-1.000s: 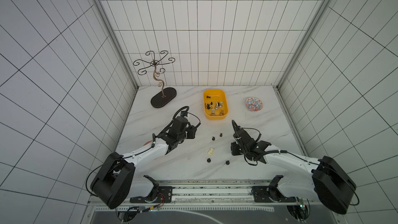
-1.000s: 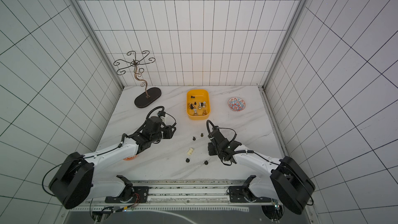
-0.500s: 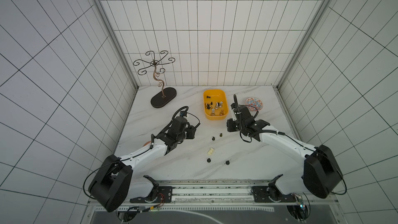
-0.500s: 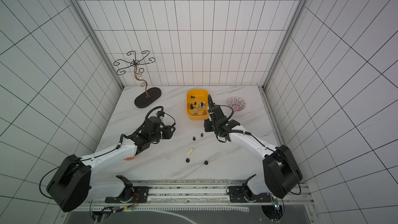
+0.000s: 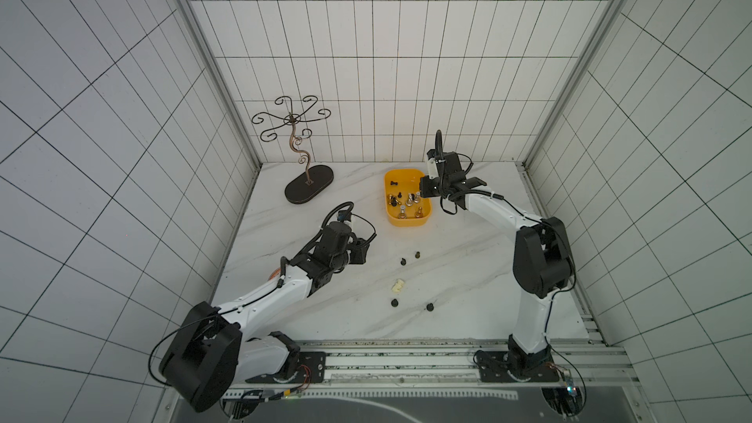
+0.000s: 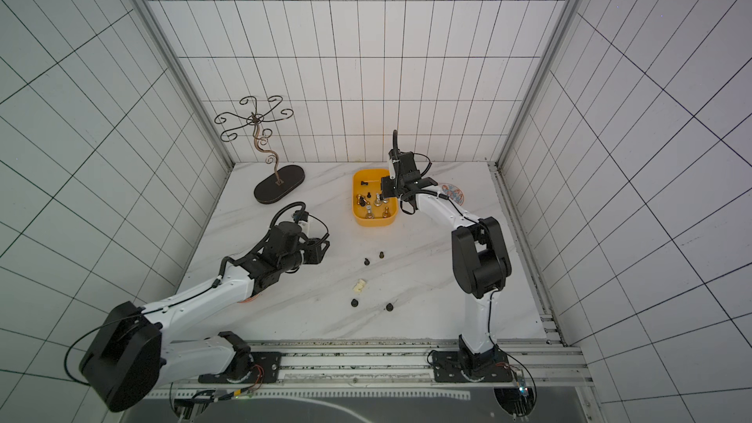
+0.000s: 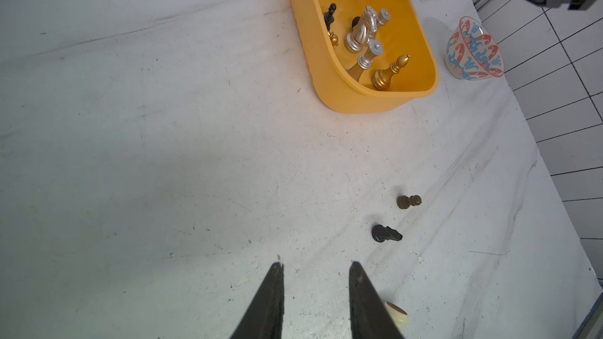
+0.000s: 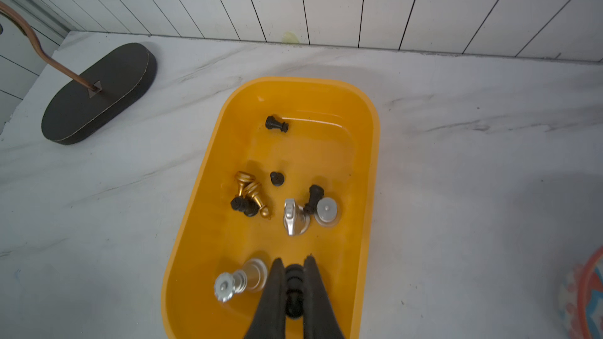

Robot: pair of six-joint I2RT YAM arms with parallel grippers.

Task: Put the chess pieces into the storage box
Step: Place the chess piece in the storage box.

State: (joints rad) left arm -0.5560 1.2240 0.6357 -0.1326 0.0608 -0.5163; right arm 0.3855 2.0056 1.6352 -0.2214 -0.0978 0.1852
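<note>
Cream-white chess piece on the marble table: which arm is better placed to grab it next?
Left. The left gripper hangs open and empty close beside the cream-white piece; the right gripper is shut on a small black piece over the yellow-orange plastic storage box.

We are looking down into a booth; white tiled walls (image 5: 366, 75) with dark grout lines are enclosing three sides; a white marbled tabletop (image 5: 468, 278) is lying below; a metal rail (image 5: 407, 356) is running along its near edge; soft, even light is falling.
</note>
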